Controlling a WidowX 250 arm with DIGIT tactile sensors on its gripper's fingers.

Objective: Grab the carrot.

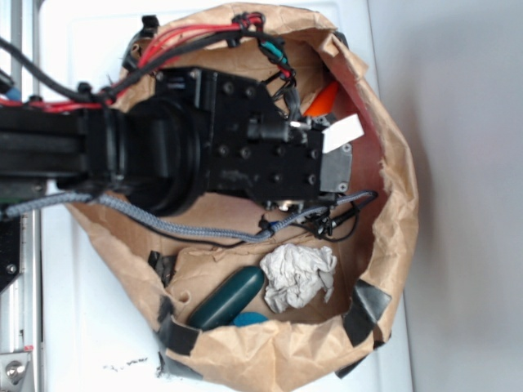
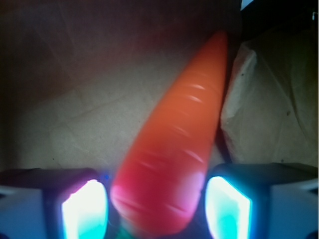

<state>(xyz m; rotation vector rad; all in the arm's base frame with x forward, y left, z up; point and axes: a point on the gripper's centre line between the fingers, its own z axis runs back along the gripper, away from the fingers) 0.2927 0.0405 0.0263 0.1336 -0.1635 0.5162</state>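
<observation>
The carrot (image 2: 174, 144) is smooth and bright orange. In the wrist view it lies between my two lit fingers (image 2: 84, 211), thick end toward me and tip pointing away against the brown paper wall. My gripper (image 2: 157, 209) is open, and a thin dark gap shows between each pad and the carrot's sides. In the exterior view only an orange sliver of the carrot (image 1: 323, 100) shows beside the black gripper (image 1: 328, 122). The gripper is low inside the paper bag (image 1: 392, 204), and the arm hides its fingers.
A crumpled white paper ball (image 1: 298, 276) lies near the bag's lower side. A dark green oblong toy (image 1: 226, 298) and a blue object (image 1: 249, 318) lie beside it. Cables (image 1: 204, 231) run along my arm to the gripper. Bag walls stand close round the gripper.
</observation>
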